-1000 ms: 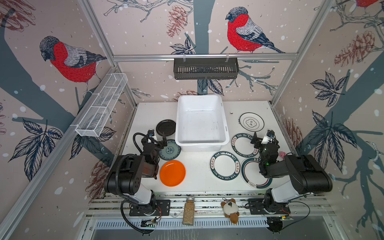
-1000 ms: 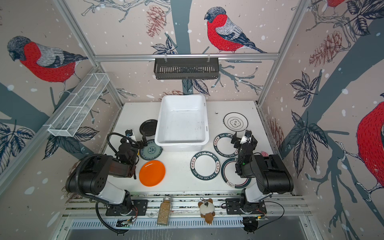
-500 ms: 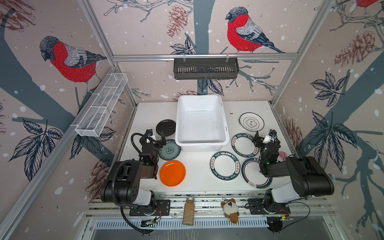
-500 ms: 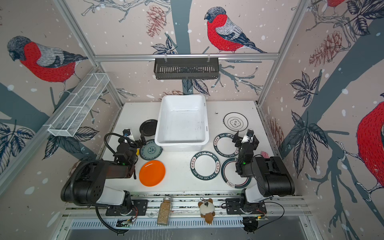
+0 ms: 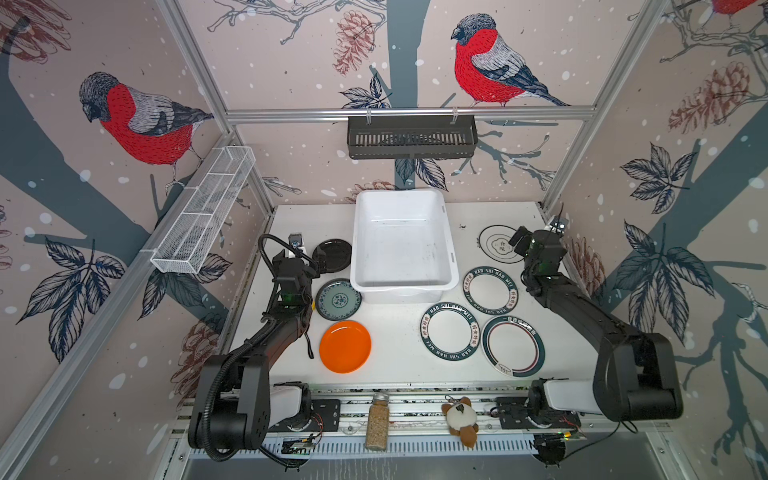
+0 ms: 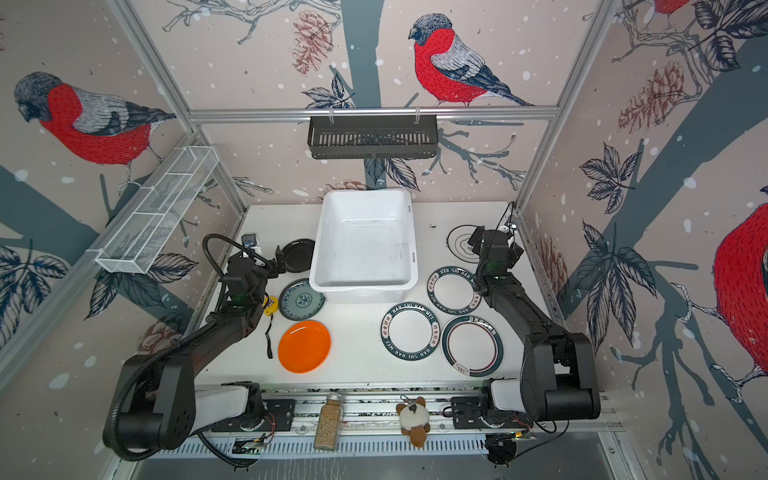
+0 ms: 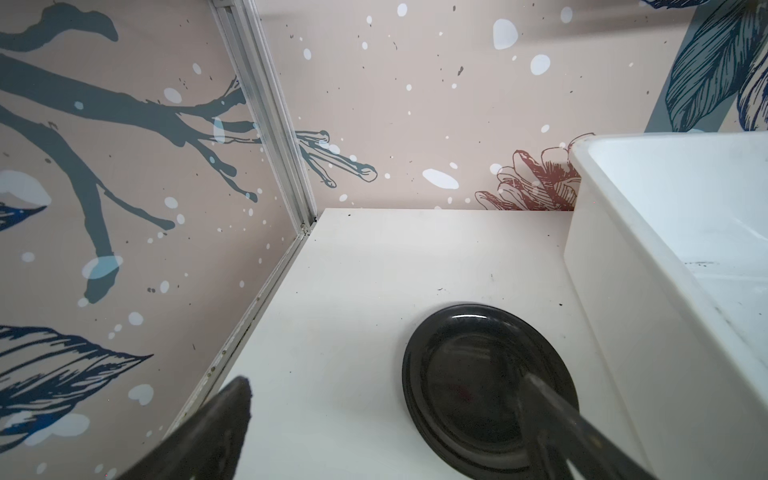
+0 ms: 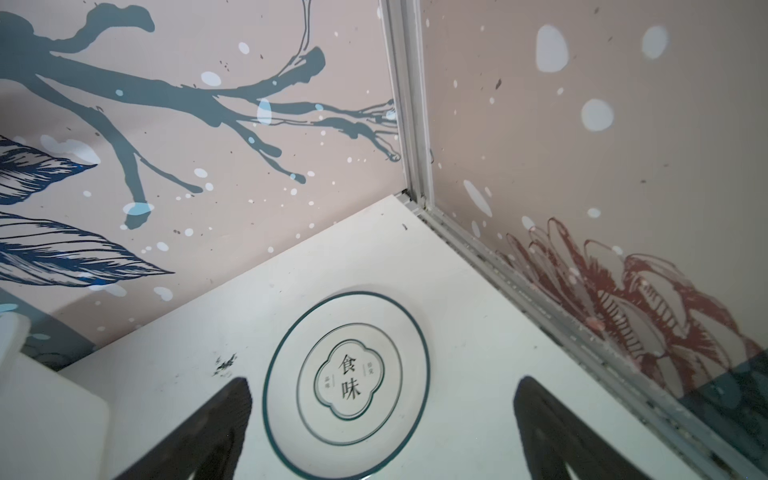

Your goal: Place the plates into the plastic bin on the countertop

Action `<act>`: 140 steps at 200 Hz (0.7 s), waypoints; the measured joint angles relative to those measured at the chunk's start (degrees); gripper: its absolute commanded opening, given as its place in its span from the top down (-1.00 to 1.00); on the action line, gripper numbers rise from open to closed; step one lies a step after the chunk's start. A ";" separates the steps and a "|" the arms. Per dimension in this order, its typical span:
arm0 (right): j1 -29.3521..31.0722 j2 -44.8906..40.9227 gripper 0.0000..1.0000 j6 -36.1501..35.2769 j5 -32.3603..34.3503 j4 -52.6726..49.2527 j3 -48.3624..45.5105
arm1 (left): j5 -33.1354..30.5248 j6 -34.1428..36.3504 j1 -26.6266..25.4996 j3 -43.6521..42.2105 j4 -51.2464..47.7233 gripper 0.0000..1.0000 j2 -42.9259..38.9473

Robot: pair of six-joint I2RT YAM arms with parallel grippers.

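The empty white plastic bin (image 5: 399, 249) stands at the back middle of the countertop (image 5: 399, 361). To its left lie the black plate (image 5: 332, 254), the teal floral plate (image 5: 338, 299) and the orange plate (image 5: 345, 346). To its right lie two lettered plates (image 5: 490, 289) (image 5: 450, 330), a ringed plate (image 5: 513, 345) and a thin-rimmed plate (image 5: 496, 245). My left gripper (image 7: 386, 395) is open, one finger over the black plate (image 7: 486, 386). My right gripper (image 8: 380, 399) hangs open over the thin-rimmed plate (image 8: 347, 386), which lies between its fingers.
A black slotted basket (image 5: 411, 137) hangs on the back rail and a wire mesh tray (image 5: 203, 216) on the left wall. A jar (image 5: 377, 422) and a plush toy (image 5: 459, 419) sit on the front rail. A yellow item (image 6: 271, 303) lies by the left arm.
Both arms have stretched toward the back: the left gripper from beside the teal plate to the black plate, the right gripper from the lettered plate to the thin-rimmed plate. Both stayed open.
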 measured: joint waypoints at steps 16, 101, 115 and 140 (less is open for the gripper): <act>-0.44 0.31 -0.99 4.15 -2.12 -7.52 1.68 | 0.24 1.09 0.04 4.90 -8.87 -0.95 -0.76; -9.57 1.38 -0.72 17.16 -23.78 -16.72 -0.87 | 12.66 8.81 1.36 25.16 -45.16 -0.87 -2.75; -11.06 2.45 -0.72 18.27 -26.56 -16.94 -1.05 | 16.98 9.92 1.36 28.87 -49.20 -0.88 -2.47; -12.96 4.02 -0.71 18.58 -30.80 -16.70 -1.31 | 23.89 10.97 1.36 33.62 -55.04 -0.88 -2.05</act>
